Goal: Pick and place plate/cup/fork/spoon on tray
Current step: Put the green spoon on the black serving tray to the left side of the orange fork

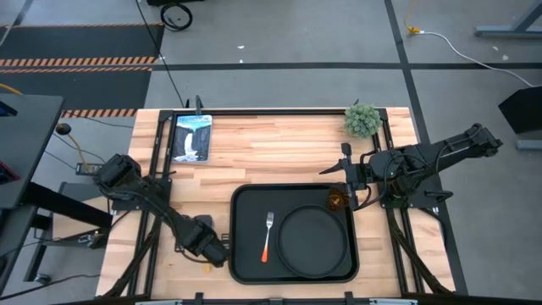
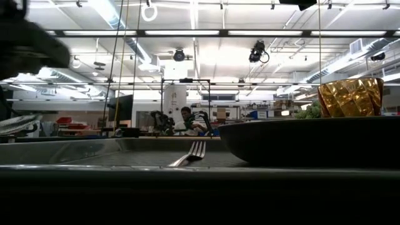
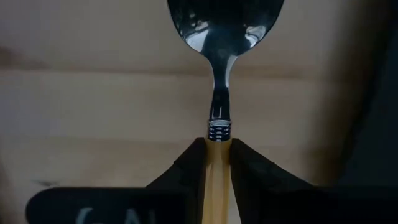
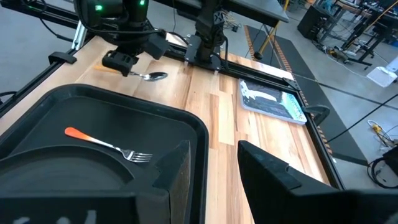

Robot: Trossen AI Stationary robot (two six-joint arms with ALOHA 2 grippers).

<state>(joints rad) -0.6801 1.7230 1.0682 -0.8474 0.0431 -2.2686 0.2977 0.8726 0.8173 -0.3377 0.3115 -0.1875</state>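
Observation:
The black tray (image 1: 246, 254) lies at the table's near middle. On it are the round black plate (image 1: 315, 241), the fork (image 1: 268, 235) with its orange handle, left of the plate, and the amber cup (image 1: 336, 200) in the far right corner. My left gripper (image 1: 213, 251) is just left of the tray, shut on the spoon (image 3: 224, 37). My right gripper (image 1: 345, 172) is open and empty, just beyond the tray's far right corner near the cup. My left gripper pinches the spoon's yellow handle (image 3: 217, 163) between its two fingers, close to the metal collar at the neck. The fingers point down, across the level handle. The silver bowl (image 4: 155, 76) sticks out to one side of them, low over the wood left of the tray; whether it touches the table I cannot tell.
A small green plant (image 1: 362, 119) stands at the far right corner. A picture card (image 1: 192, 135) lies at the far left. Bare wood stretches between them beyond the tray. A person (image 2: 185, 117) sits in the room far behind.

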